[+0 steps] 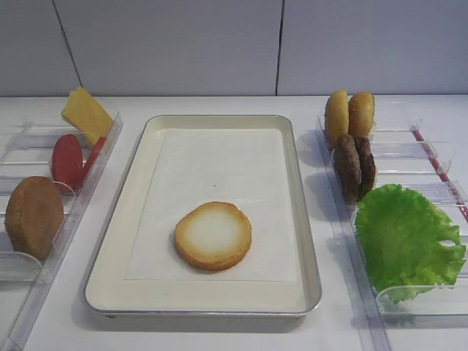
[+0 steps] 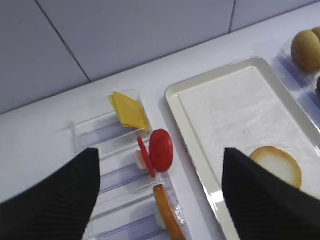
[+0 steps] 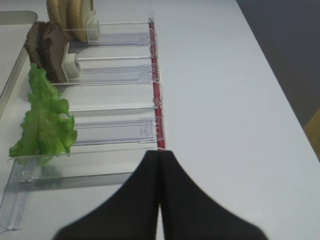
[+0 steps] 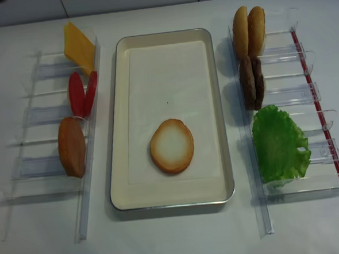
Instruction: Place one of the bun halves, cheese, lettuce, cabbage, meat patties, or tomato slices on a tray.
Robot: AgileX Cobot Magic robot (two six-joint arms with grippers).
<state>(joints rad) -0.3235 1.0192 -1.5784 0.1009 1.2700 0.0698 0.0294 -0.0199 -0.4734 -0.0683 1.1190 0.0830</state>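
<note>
Bun half (image 1: 213,235) flat, cut face up, on tray (image 1: 117,256); left end effector (image 2: 160,200) wide open, empty; right end effector (image 3: 159,200) part open

The tray (image 1: 307,241) has a shiny metal rim, a smooth cream bed and a matt white paper liner (image 1: 219,168). Left of the right claw (image 3: 160,200), whose fingers look matt black, the bins (image 3: 115,132) are clear glossy plastic. The meat patties (image 1: 355,167) look rough, the lettuce (image 1: 406,238) ruffled, the tabletop (image 1: 205,333) smooth matt white.
</note>
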